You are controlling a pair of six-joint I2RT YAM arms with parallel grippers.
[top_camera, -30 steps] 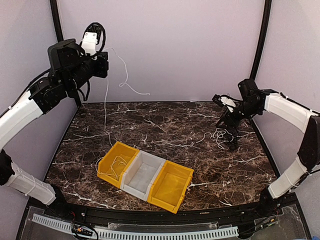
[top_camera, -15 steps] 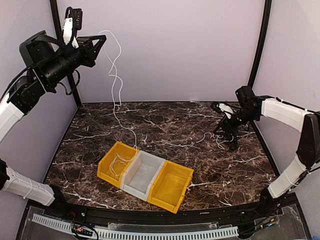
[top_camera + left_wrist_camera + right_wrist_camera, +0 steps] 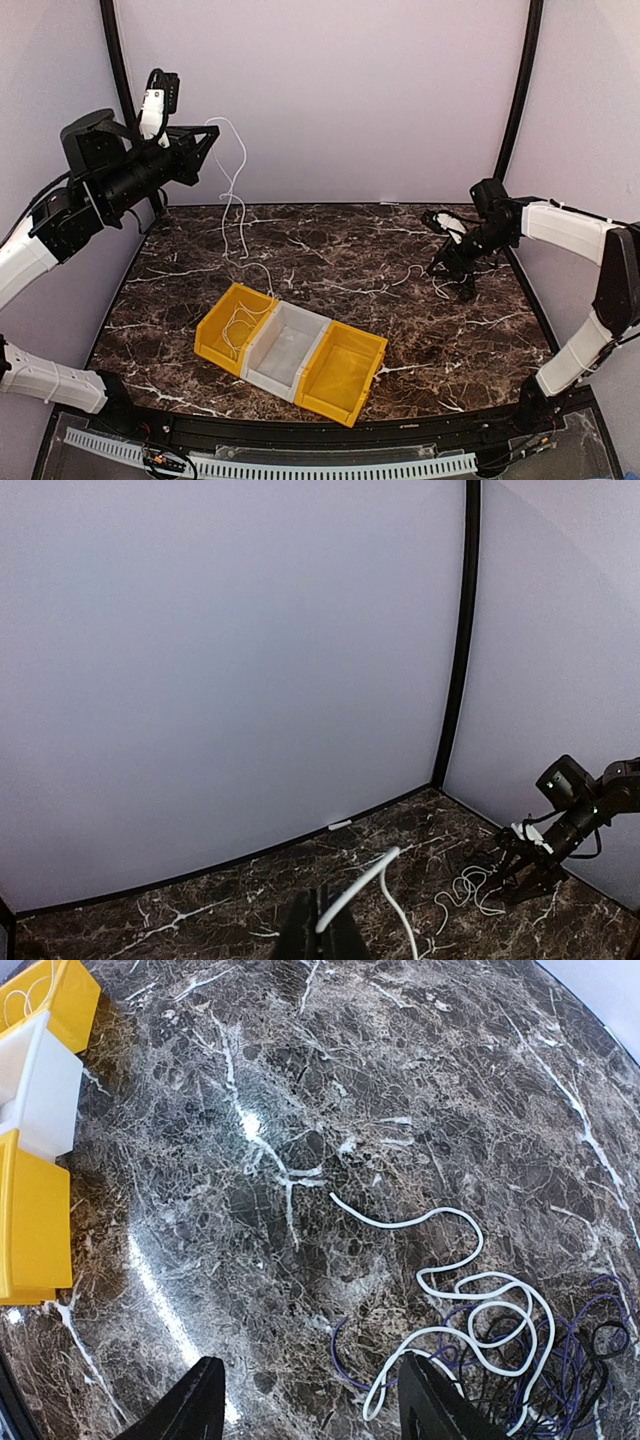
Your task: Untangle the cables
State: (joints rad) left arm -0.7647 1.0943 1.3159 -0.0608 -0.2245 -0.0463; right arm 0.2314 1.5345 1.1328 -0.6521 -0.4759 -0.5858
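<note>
Item: left gripper (image 3: 207, 135), raised high, jaws closed on one thin white cord (image 3: 356, 888) that trailed down towards the yellow plastic bin (image 3: 212, 322).
Item: right gripper (image 3: 310, 1405), jaws partly apart and empty, above the white, black and purple cable tangle (image 3: 500, 1335) on the dark marble tabletop (image 3: 300, 1110).
Handling advice: lower over the bin and release only once the slack coiled inside.

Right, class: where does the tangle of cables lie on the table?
In the top view, the tangle lies on the right side of the table, close by the right gripper, well away from the bins.
</note>
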